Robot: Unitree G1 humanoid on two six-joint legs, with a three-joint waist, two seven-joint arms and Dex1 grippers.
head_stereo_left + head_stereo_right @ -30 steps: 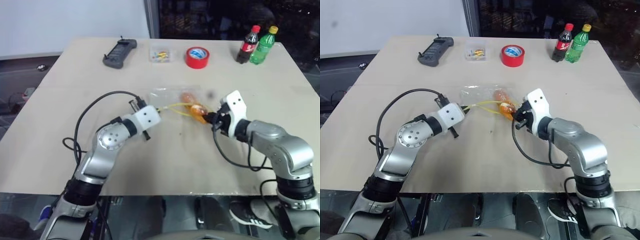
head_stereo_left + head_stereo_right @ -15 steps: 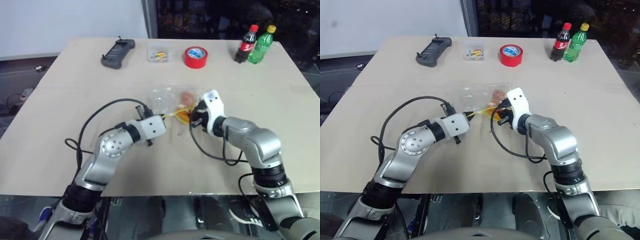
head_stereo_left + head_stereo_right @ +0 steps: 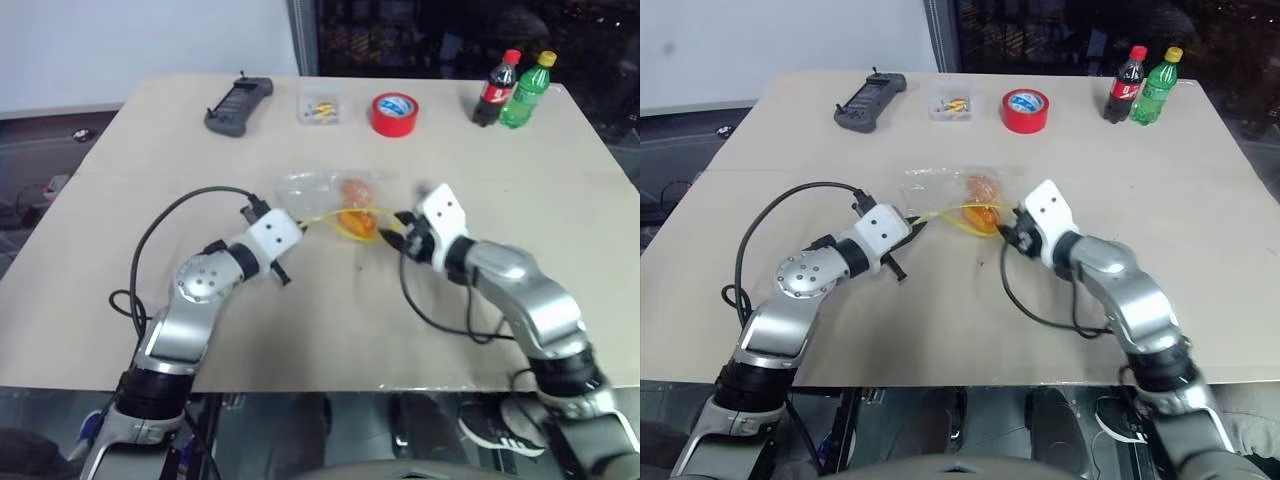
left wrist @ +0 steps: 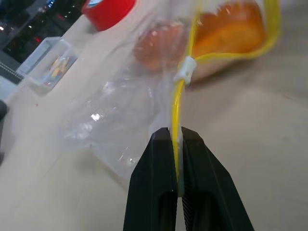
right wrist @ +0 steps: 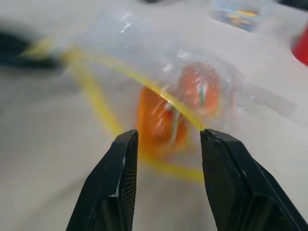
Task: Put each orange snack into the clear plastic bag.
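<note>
Your left gripper (image 4: 175,144) pinches the clear plastic bag's (image 3: 315,195) yellow seal strip (image 4: 177,113); your right gripper (image 5: 166,139), fingers apart, faces both orange snacks (image 5: 161,118) inside.

Orange snacks (image 3: 982,214) apparently inside clear plastic bag (image 3: 940,192) (table-centre)

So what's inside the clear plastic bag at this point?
Two orange snacks show through the clear plastic bag; whether the nearer one sits fully past the yellow seal strip is unclear.
</note>
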